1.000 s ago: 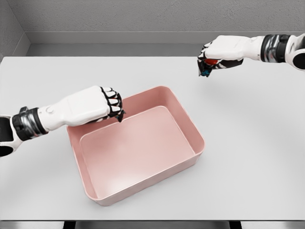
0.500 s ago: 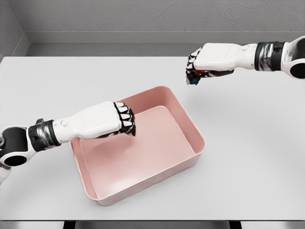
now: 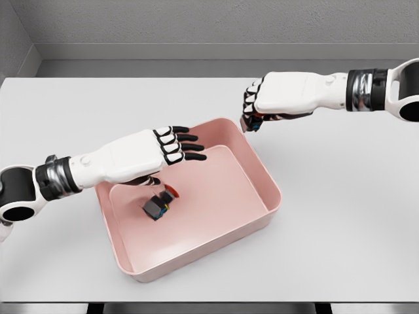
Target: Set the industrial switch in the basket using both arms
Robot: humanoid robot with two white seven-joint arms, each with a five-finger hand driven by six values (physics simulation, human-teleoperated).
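A pink basket sits in the middle of the grey table. One industrial switch, dark with a red button, is inside the basket near its left wall, just below my left hand. My left hand hovers over the basket with fingers spread and holds nothing. My right hand is above the basket's far right corner, shut on a second dark switch that shows red and blue under the fingers.
The grey table stretches around the basket on all sides. A grey wall runs along its far edge. The table's front edge lies just below the basket.
My left hand moved right over the basket and opened; its switch is now inside the basket. My right hand moved left toward the basket's far corner, still holding its switch.
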